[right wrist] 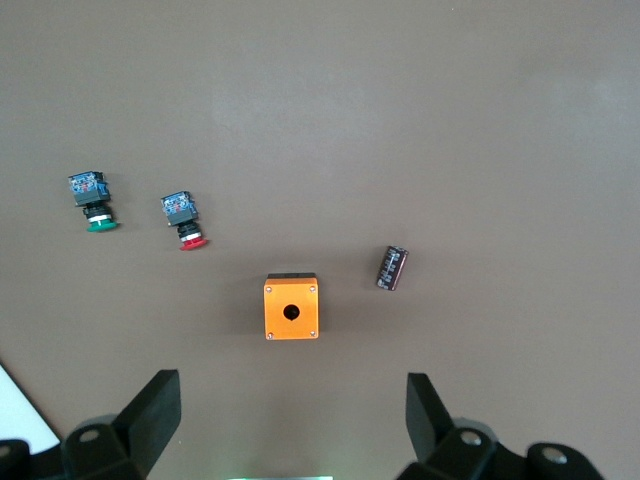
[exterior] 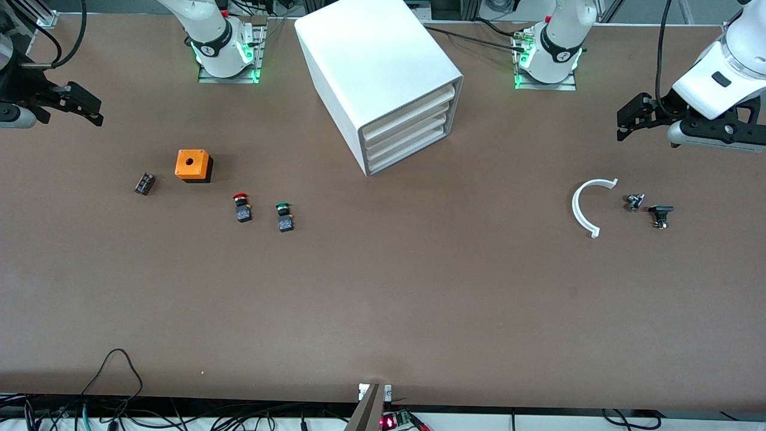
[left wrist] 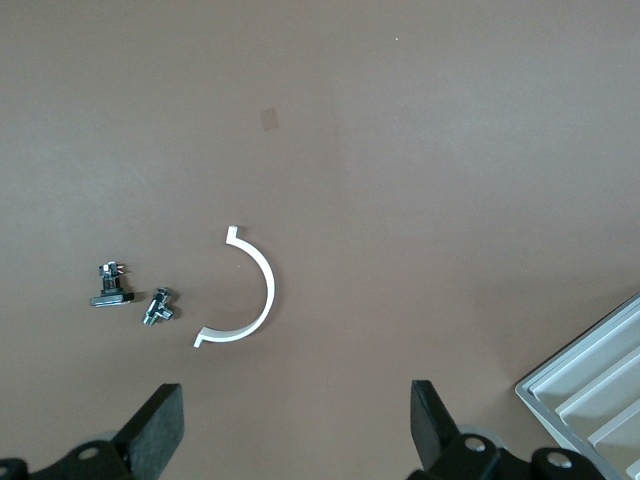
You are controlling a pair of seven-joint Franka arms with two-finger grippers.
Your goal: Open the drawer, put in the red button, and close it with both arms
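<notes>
- Cabinet (exterior: 383,84) taken as landmark: white, boxy, standing between the two arm bases; all drawers shut, the drawer (exterior: 413,129) for the task not yet pulled.
- Red button (exterior: 242,208) lying on its side on the table (exterior: 383,299), nearer the front camera than the cabinet, toward the right arm's end; green button (exterior: 285,216) just beside it, orange box (exterior: 192,165) near.
- Right gripper (exterior: 84,108) up over the table's right-arm end, well apart from the cabinet, fingers spread wide, nothing held.
- Left gripper (exterior: 634,117) over the left-arm end, likewise parted and empty, waiting.
- Judged handling: button light, rigid, smooth round cap likely slippery; best pinched across the flat black body.
- Drawer likely light plastic, plain front; hard to hook.
</notes>
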